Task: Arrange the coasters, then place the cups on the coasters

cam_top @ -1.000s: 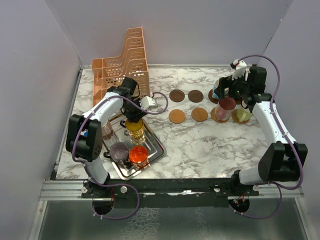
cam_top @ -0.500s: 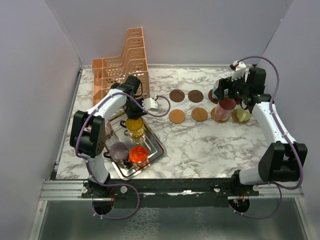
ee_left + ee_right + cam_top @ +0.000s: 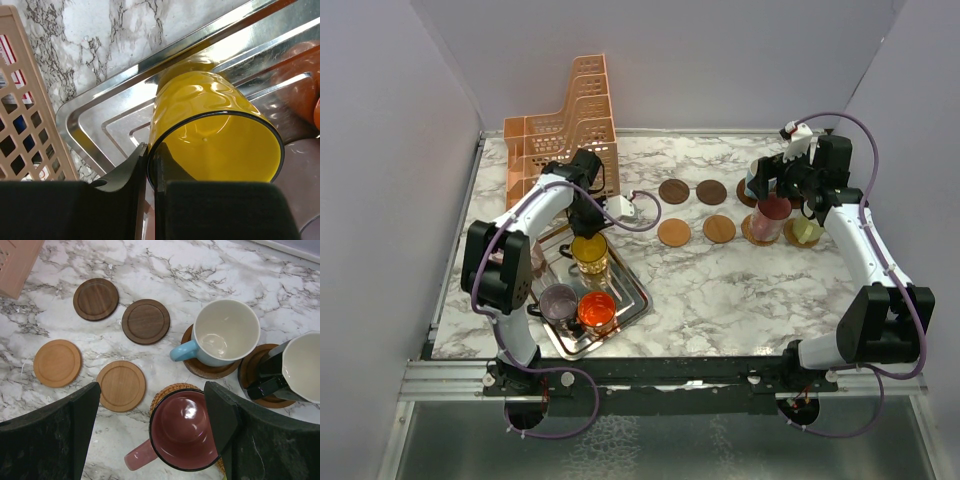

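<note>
A peach plastic rack [image 3: 565, 135] is standing at the far left corner of the surface [image 3: 720, 290]. Just in front of it, toward the near left corner, a silver tray [image 3: 638, 288] is lying at an angle and carrying the cups not yet set out.

The left tool [image 3: 150, 156] is reaching down to the tray's far end and pinching the wall of the yellow cup [image 3: 210, 130]. One finger is inside the rim and the other outside, with the jaws drawn narrow on it. The cup is sitting in the tray. At the tray's near end, a grey-purple cup [image 3: 558, 300] and an orange cup [image 3: 597, 310] are standing just beside each other.

Four bare coasters are lying in a two-by-two block at mid surface, toward the far edge. A dark coaster [image 3: 96, 299] and a second dark coaster [image 3: 146, 321] are forming the far row. A tan coaster [image 3: 57, 363] and a second tan coaster [image 3: 121, 385] are forming the near row. None are touching.

Near the far right corner, four cups are sitting on coasters of their own. They are a light blue cup [image 3: 225, 337], a white cup [image 3: 305, 365] to its right, and a maroon-pink cup [image 3: 182, 437] and a light green cup nearer the arms. The right tool [image 3: 152, 400] is hovering over the maroon-pink cup with its fingers spread wide to either side, gripping nothing.
</note>
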Controlling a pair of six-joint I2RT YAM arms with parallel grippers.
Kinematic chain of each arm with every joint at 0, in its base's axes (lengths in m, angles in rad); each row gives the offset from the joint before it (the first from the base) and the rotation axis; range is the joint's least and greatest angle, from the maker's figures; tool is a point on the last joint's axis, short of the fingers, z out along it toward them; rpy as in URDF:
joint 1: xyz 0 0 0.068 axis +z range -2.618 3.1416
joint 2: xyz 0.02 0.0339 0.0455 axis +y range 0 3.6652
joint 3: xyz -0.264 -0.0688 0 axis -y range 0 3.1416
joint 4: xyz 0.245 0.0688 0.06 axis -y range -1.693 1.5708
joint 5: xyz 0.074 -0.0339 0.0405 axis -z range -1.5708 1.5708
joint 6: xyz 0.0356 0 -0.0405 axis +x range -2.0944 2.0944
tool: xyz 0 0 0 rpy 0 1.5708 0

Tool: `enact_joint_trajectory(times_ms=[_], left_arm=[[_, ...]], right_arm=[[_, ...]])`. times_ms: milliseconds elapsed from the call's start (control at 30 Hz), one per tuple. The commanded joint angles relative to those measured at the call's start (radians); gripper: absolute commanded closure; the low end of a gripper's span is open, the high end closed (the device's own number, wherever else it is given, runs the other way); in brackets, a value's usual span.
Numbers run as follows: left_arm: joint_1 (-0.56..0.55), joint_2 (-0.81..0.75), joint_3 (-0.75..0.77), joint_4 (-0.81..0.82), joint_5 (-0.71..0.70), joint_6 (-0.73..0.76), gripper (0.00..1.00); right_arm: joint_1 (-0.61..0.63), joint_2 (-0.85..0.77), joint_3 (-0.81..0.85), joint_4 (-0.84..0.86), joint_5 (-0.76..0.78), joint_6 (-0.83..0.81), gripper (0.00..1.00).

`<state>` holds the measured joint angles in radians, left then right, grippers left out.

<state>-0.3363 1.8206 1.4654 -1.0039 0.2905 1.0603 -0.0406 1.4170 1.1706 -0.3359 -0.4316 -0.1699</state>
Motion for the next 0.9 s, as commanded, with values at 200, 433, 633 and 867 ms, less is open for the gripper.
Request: enact_joint_trajectory(times_ms=[200,433,633,867], left_arm=[[-0.007,-0.023,0.201,-0.138,0.087,-0.09,1.0],[-0.052,-0.032,0.362,-0.136,0.181,-0.317,1.0],[-0.088,0.007,0.464,0.014,0.238,-0.602,1.0],[-0.139,0.102,0.577,0.189,0.208,-0.844,1.0]], right_arm=[[-0.003,-0.057,0.014,0.02,-0.026,-0.023,0.15],[0.008,-0.04,0.094,-0.008,0.004,0.007,0.17],[0.064,-0.003,0.168,-0.043,0.012,0.012,0.17],[0.113,0.03,0.227,-0.056,-0.053,0.069,0.19]])
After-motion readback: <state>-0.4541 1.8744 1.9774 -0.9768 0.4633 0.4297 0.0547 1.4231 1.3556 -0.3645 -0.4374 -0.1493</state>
